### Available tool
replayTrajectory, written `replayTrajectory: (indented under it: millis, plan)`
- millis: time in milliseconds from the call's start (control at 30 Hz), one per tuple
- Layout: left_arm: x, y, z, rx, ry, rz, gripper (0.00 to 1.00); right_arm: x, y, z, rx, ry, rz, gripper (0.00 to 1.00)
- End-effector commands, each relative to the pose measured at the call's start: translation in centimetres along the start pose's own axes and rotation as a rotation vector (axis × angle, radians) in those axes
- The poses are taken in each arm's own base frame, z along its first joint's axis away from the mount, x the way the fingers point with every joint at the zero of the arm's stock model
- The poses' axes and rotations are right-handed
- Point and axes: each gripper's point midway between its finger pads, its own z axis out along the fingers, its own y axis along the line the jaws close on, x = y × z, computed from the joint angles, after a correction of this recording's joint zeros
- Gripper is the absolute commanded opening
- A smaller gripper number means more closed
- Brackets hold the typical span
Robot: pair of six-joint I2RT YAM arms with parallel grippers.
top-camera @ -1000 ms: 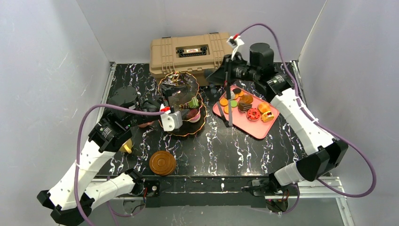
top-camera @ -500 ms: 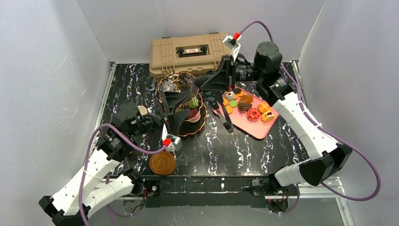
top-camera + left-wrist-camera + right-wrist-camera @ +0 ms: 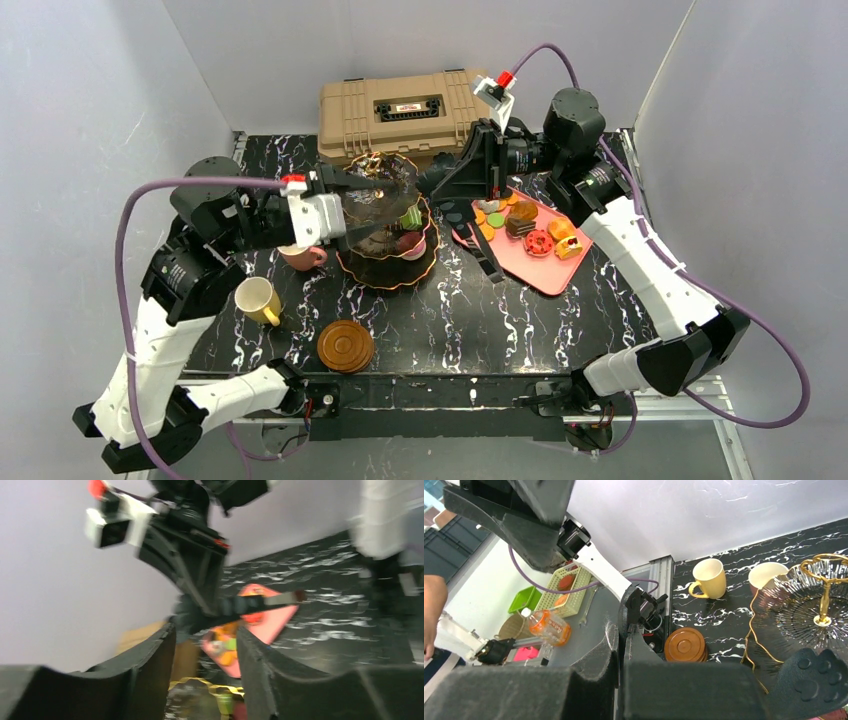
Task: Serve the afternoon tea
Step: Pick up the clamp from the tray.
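Top external view: the three-tier stand (image 3: 395,270) sits at the middle of the bench (image 3: 480,320), beside the pink tray (image 3: 545,268). Left fingers (image 3: 145,670) are spread over its top tier; right fingers (image 3: 594,665) are pressed together. Rigid, likely brittle and top-heavy, the stand looks best gripped by its gold centre post (image 3: 823,600).

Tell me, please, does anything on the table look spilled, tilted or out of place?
Nothing looks spilled or broken. The stand, yellow cup and pink cup are upright; the cups stand beside, not on, the stacked saucers. One long black tool is held in the air by the right gripper.
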Motion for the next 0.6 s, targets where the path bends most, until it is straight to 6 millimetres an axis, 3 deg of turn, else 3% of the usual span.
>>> replayTrajectory:
  millis: [0,100,233,400,567]
  plan:
    - [1.4,-7.0,-0.4,0.223,0.095,-0.586,0.39,-0.8,3.5,-0.3,-0.090,0.009,-0.120,0.04]
    - [1.6,-7.2,0.1,0.227,0.120,-0.687,0.40,-0.6,4.2,0.1,-0.128,0.014,-0.126,0.04]
    - [2.3,-5.0,1.2,0.087,0.105,-0.745,0.56,-0.3,4.4,0.4,-0.155,0.029,-0.116,0.04]
    - [3.3,-2.1,1.6,-0.064,0.126,-0.724,0.55,-0.1,4.6,0.4,-0.169,0.041,-0.115,0.03]
    - [1.6,-3.6,1.8,0.030,0.074,-0.806,0.54,0.2,4.0,0.5,-0.173,0.050,-0.103,0.03]
